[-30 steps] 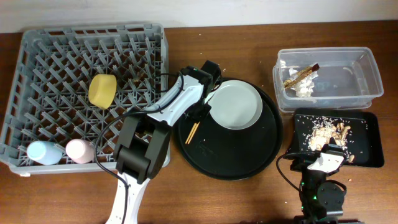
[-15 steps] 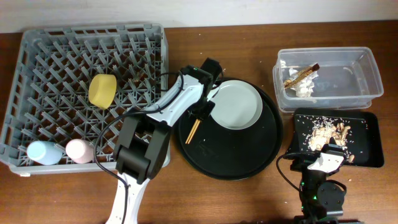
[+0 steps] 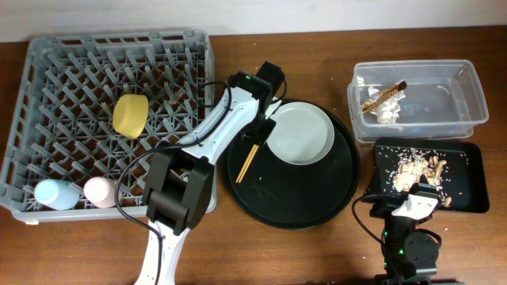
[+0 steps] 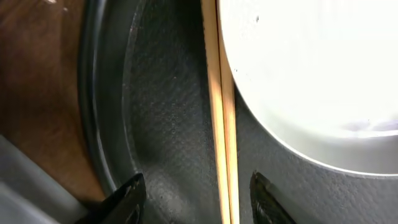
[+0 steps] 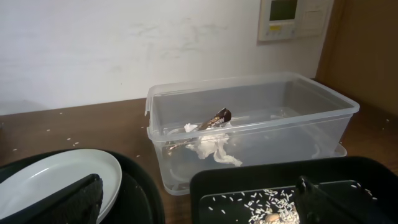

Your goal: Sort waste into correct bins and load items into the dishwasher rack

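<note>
The chopsticks [image 3: 247,162] lie on the round black tray [image 3: 293,202], against the left rim of the grey plate [image 3: 299,133]. My left gripper [image 3: 258,136] is open just above their far end. In the left wrist view the chopsticks [image 4: 221,124] run between its fingers [image 4: 196,202], beside the plate [image 4: 311,81]. The yellow bowl [image 3: 131,115], blue cup [image 3: 51,194] and pink cup [image 3: 101,191] sit in the dishwasher rack [image 3: 47,71]. Tissue [image 3: 386,111] and wrapper [image 3: 380,95] lie in the clear tub [image 3: 467,95]. Food scraps [image 3: 420,166] lie in the black rectangular tray [image 3: 471,158]. My right gripper [image 3: 416,194] is open and empty.
The right wrist view shows the tub [image 5: 249,118], the black tray [image 5: 273,180] with rice grains and the plate [image 5: 56,177] beyond the right gripper [image 5: 199,205]. Crumbs are scattered on the brown table [image 3: 333,253]. The rack's right wall stands close to the left arm.
My left gripper has shifted slightly toward the far side of the round tray, so more of the chopsticks shows. The right arm has not moved.
</note>
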You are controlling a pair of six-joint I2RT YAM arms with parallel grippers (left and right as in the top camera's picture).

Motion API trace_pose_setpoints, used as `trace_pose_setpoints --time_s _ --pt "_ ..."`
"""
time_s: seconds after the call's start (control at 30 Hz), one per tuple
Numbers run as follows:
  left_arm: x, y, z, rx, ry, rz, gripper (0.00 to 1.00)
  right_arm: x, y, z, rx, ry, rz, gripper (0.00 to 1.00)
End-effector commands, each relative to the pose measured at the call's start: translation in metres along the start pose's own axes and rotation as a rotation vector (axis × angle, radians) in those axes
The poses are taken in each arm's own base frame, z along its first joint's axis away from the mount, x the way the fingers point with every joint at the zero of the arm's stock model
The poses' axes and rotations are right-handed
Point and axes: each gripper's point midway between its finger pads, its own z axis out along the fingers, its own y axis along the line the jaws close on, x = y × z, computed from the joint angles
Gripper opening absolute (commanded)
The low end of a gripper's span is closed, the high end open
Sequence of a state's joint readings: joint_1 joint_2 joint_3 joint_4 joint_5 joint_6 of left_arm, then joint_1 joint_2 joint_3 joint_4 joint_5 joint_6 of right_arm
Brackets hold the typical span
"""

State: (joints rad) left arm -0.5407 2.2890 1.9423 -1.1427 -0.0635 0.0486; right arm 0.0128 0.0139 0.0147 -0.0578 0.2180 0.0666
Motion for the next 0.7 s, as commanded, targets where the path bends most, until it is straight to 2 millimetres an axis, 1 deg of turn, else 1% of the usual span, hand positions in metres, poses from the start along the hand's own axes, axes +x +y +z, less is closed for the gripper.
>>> trace_pose_setpoints --time_s 0.0,0.07,0.1,0.17,0.23,0.3,0.33,0.37,0.43,0.57,0.67 --pt "0.012 0.003 0.014 -0.009 0.021 -0.004 0.53 0.003 -0.001 0.000 0.004 0.003 -0.008 0.98" --pt "0.019 0.002 0.022 -0.007 0.039 -0.003 0.52 0.003 -0.001 0.000 0.004 0.003 -0.008 0.99" --pt "0.019 0.003 0.023 -0.010 0.037 -0.003 0.52 0.003 -0.001 0.000 0.004 0.003 -0.008 0.98" --pt "0.017 0.003 0.022 -0.009 0.031 -0.005 0.48 0.003 -0.001 0.000 0.003 0.003 -0.008 0.98" --pt "0.017 0.002 0.009 -0.006 0.044 -0.012 0.48 0.003 -0.001 0.000 0.004 0.003 -0.008 0.98" --pt "0.011 0.005 -0.012 -0.006 0.029 -0.017 0.49 0.003 -0.001 0.000 0.003 0.003 -0.008 0.98" --pt "0.007 0.006 -0.018 -0.007 0.019 -0.017 0.50 0.003 -0.001 0.000 0.003 0.003 -0.008 0.98" --pt "0.006 0.006 -0.018 -0.008 0.012 -0.019 0.54 0.003 -0.001 0.000 0.004 0.003 -0.008 0.99" --pt "0.004 0.006 -0.009 -0.009 0.007 -0.018 0.55 0.003 -0.001 0.000 0.003 0.003 -0.008 0.98" --pt "0.006 0.009 0.017 -0.039 -0.002 -0.020 0.55 0.003 -0.001 0.000 0.003 0.003 -0.008 0.98" --pt "0.007 0.011 0.026 -0.039 -0.010 -0.026 0.54 0.003 -0.001 0.000 0.004 0.003 -0.008 0.98"
